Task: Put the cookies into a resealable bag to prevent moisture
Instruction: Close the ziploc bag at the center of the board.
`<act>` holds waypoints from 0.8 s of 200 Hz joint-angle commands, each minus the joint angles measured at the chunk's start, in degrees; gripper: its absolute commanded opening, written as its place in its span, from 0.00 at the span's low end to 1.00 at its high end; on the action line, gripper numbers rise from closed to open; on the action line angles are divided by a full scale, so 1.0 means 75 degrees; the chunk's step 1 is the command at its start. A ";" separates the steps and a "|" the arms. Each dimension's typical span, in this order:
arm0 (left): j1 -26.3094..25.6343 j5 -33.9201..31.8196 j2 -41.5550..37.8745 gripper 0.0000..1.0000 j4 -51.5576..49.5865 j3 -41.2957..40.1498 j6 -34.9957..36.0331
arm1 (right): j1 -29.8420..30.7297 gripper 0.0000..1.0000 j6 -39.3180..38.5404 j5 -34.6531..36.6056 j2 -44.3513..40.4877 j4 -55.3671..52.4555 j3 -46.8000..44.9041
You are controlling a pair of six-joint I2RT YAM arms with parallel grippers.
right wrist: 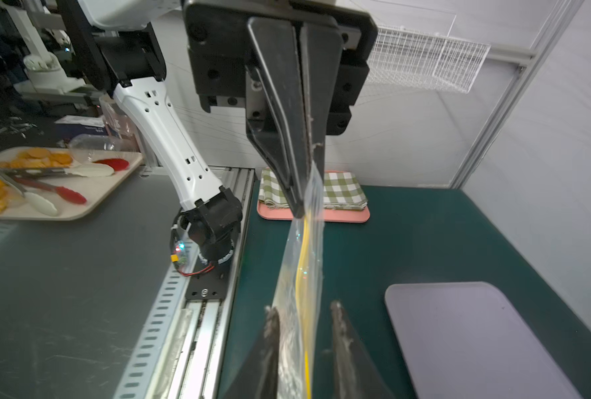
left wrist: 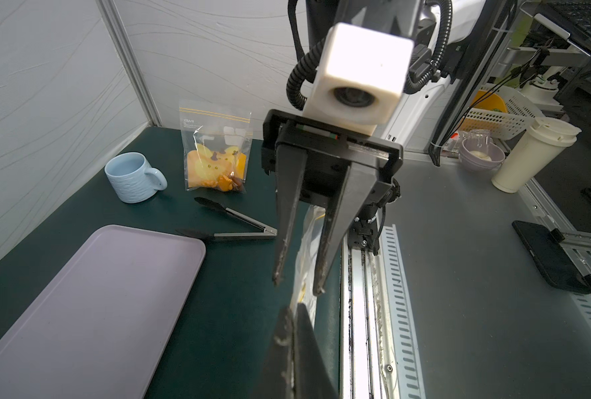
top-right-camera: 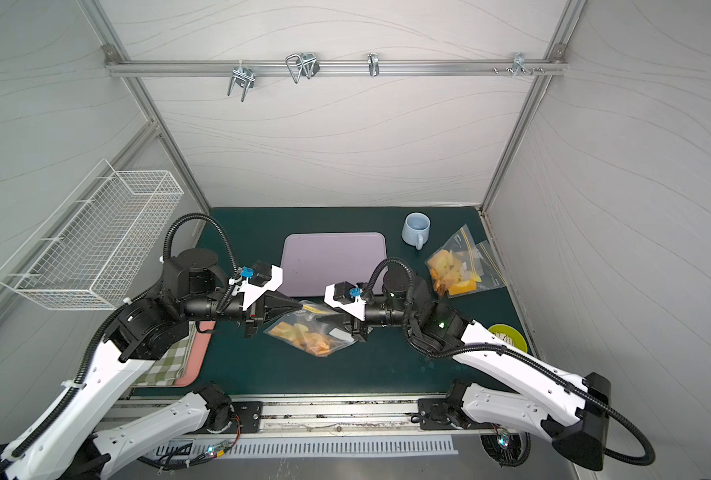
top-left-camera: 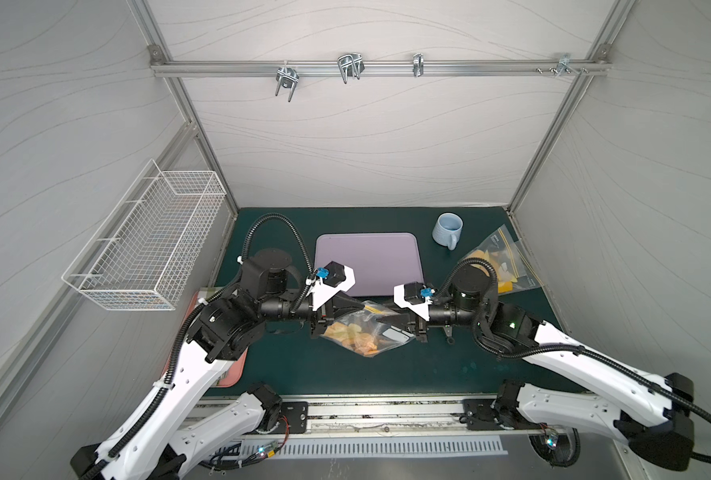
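A clear resealable bag (top-left-camera: 381, 332) with a yellow zip strip hangs stretched between my two grippers above the green mat, in both top views. Orange-golden cookies (top-left-camera: 356, 338) lie inside it, also visible as cookies (top-right-camera: 304, 336). My left gripper (left wrist: 292, 309) is shut on one end of the bag's (left wrist: 308, 241) top edge. My right gripper (right wrist: 304, 307) straddles the other end of the zip strip of the bag (right wrist: 301, 262); its jaws stand apart, one fingertip (right wrist: 273, 317) against the plastic and the other clear of it.
A purple tray (top-left-camera: 370, 262) lies just behind the bag. A blue mug (top-left-camera: 447, 230) and a second bag (top-left-camera: 499, 262) with yellow-orange cookies sit at the back right, and tongs (left wrist: 232, 224) lie near them. There is also a pink tray (top-right-camera: 187, 357) with a checked cloth, a green plate (top-right-camera: 507, 336) and a wire basket (top-left-camera: 150, 249).
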 commanded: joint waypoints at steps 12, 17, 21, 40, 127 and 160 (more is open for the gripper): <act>-0.0008 0.0143 -0.0021 0.00 0.0303 0.0233 0.0084 | 0.0076 0.00 -0.0081 -0.0067 0.0056 0.0150 0.0265; -0.0012 0.0143 -0.0018 0.00 0.0322 0.0238 0.0078 | 0.0078 0.16 -0.0084 -0.0063 0.0078 0.0161 0.0268; -0.0017 0.0143 -0.0020 0.00 0.0312 0.0220 0.0086 | 0.0074 0.34 -0.0085 -0.0070 0.0078 0.0186 0.0268; -0.0009 0.0150 -0.0014 0.00 0.0313 0.0221 0.0083 | 0.0116 0.00 -0.0056 -0.0026 0.0101 0.0258 0.0284; -0.0019 0.0154 0.0003 0.00 0.0351 0.0197 0.0062 | 0.0223 0.32 -0.0120 -0.0166 0.0540 0.0375 0.0643; -0.0018 0.0157 0.0014 0.00 0.0335 0.0193 0.0062 | 0.0272 0.14 -0.0120 -0.0190 0.0677 0.0333 0.0784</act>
